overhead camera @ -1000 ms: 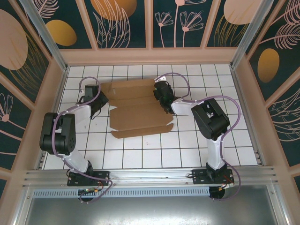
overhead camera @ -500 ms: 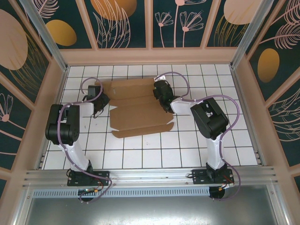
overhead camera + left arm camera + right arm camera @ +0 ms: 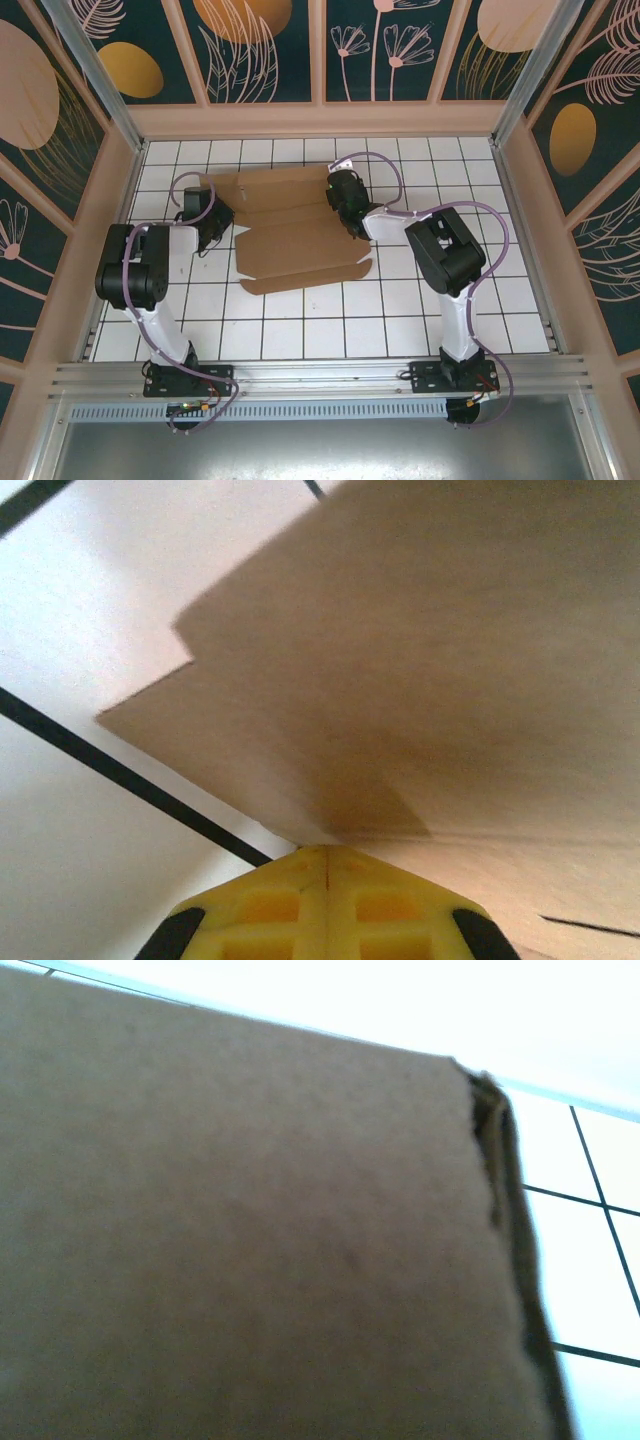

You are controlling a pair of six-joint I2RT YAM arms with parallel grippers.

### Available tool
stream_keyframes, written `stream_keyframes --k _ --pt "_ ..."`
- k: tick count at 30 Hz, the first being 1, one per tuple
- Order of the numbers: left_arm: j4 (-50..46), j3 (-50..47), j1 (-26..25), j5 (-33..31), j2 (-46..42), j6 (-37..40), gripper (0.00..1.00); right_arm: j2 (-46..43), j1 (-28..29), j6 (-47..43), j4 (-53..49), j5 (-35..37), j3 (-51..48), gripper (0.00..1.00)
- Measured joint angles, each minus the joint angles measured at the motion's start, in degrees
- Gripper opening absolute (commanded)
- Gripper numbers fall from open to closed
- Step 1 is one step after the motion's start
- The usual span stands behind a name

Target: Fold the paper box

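Observation:
The paper box [image 3: 300, 245] is a flat brown cardboard sheet with flaps, lying on the white tiled floor in the top view. My left gripper [image 3: 211, 222] is at its left edge. In the left wrist view the yellow fingers [image 3: 270, 900] are shut tip to tip, and the left gripper [image 3: 328, 850] touches the underside of a raised cardboard flap [image 3: 420, 660]. My right gripper [image 3: 341, 202] is at the sheet's right side. Cardboard [image 3: 250, 1240] lies close over the right wrist camera and hides the fingers; whether they hold it I cannot tell.
The white tiled floor [image 3: 300, 330] is walled by a pink frame [image 3: 320, 118] at the back and both sides. Both arm bases are bolted to the metal rail [image 3: 320, 375] at the near edge. Bare tiles [image 3: 590, 1260] lie to the right of the cardboard.
My left arm has swung its elbow in and pushed its gripper closer against the sheet's left edge. The left flap has shifted slightly. The right arm has stayed nearly still.

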Motion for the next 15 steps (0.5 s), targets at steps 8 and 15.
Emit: stream_keyframes --k 8,15 --pt "0.1 -0.4 -3.0 5.9 -1.9 0.0 0.0 0.5 0.0 0.0 0.0 -0.1 0.7 0.0" --pt "0.4 -0.4 -6.8 6.1 -0.6 -1.0 0.0 0.7 0.0 0.0 0.0 -0.2 0.9 0.0"
